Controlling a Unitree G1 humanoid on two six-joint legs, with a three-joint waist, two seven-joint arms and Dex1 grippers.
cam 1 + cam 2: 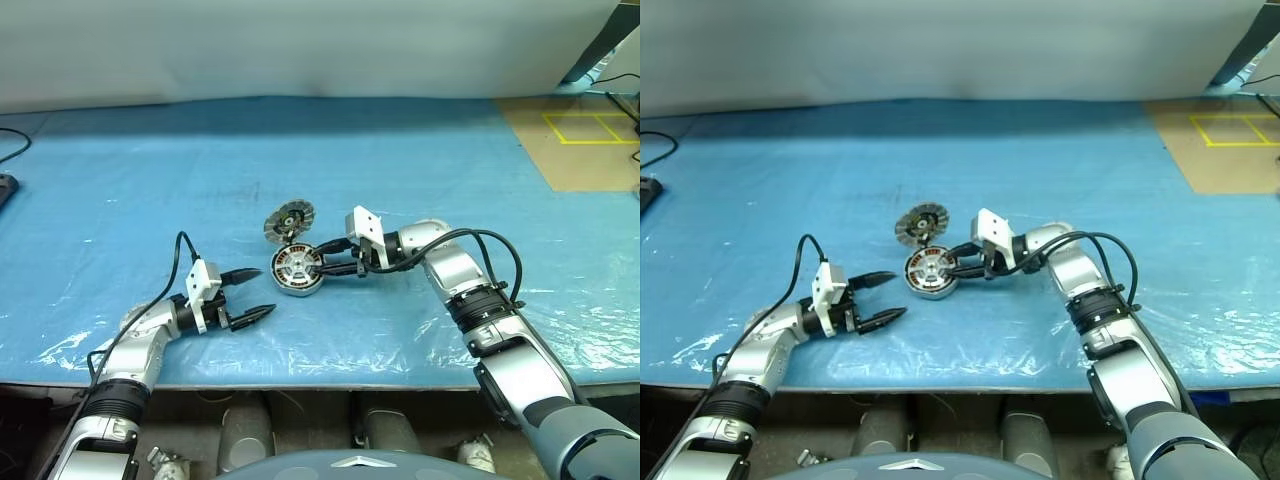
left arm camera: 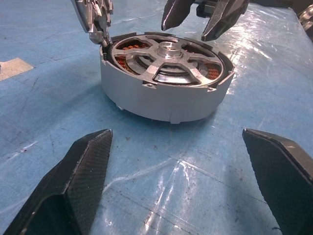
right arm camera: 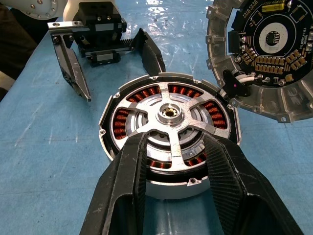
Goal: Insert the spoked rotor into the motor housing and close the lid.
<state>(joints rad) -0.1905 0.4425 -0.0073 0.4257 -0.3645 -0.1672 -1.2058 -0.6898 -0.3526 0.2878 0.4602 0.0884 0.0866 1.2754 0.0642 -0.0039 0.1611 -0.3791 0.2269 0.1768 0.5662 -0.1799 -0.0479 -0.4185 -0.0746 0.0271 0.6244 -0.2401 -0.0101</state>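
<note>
The motor housing (image 1: 297,270) sits on the blue sheet at mid-table. The spoked rotor (image 3: 168,113) lies seated inside it, with copper windings showing between its spokes. The lid (image 1: 289,220) stands swung back at the housing's far edge, its circuit side (image 3: 266,54) exposed. My right gripper (image 1: 322,260) reaches in from the right and hovers over the housing's rim. Its fingers (image 3: 132,186) are apart, either side of one spoke, holding nothing. My left gripper (image 1: 262,292) rests open a short way to the housing's left, pointing at it and apart from it.
A blue plastic sheet (image 1: 150,180) covers the table as far as its front edge (image 1: 330,380). Tan flooring with yellow tape (image 1: 590,128) lies at the back right. A dark object with a cable (image 1: 6,185) sits at the far left edge.
</note>
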